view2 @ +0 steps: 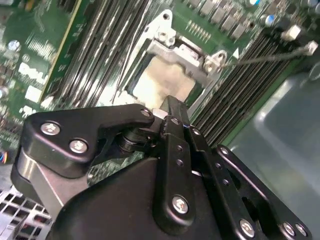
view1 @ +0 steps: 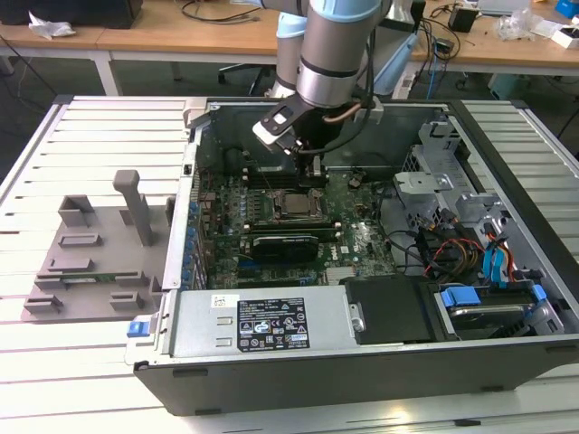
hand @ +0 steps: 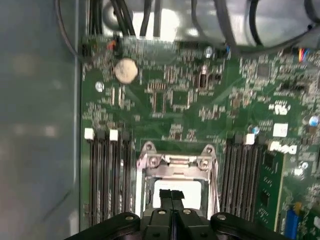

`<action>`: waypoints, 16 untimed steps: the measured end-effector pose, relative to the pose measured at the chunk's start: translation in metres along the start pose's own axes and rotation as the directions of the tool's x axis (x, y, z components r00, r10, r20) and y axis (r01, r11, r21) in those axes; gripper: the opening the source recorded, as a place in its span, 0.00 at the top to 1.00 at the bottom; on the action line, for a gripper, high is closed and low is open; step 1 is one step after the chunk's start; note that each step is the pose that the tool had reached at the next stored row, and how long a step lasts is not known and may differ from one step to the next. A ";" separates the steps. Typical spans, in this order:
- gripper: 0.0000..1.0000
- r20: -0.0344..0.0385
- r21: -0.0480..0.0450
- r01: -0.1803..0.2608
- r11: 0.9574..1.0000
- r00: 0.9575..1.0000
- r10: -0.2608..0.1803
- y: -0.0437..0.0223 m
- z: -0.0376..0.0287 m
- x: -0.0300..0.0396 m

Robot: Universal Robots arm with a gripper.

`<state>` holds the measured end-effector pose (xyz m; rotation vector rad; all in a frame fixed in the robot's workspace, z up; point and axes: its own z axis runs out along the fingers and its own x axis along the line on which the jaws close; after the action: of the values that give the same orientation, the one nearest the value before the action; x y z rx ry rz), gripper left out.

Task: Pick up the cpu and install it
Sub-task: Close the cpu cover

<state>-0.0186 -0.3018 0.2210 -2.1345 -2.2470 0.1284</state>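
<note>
Cpu (view2: pixel 161 82) in motherboard socket (view2: pixel 175 50), beneath closed hand (hand: pixel 171 194)

No writing is clear enough to read with certainty. In the exterior view, a black label (view1: pixel 271 324) with small white print and several marks lies on the grey metal cover (view1: pixel 199 334) inside the computer case (view1: pixel 507 353), and a small white sticker (view1: pixel 220 302) with a dark code pattern sits just beside that label. In both wrist views, the green motherboard (hand: pixel 200 105) (view2: pixel 45 40) carries white printed lettering (hand: pixel 283 148) (view2: pixel 31 75) and a pale tag (hand: pixel 280 130) (view2: pixel 34 93) close to it, both too blurred to spell out.
</note>
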 end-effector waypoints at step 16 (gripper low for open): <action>0.89 -0.001 0.000 0.000 1.000 1.000 0.000 -0.0299 0.0196 0.0015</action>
<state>-0.0502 -0.3024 0.2040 -2.1342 -2.2466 0.1280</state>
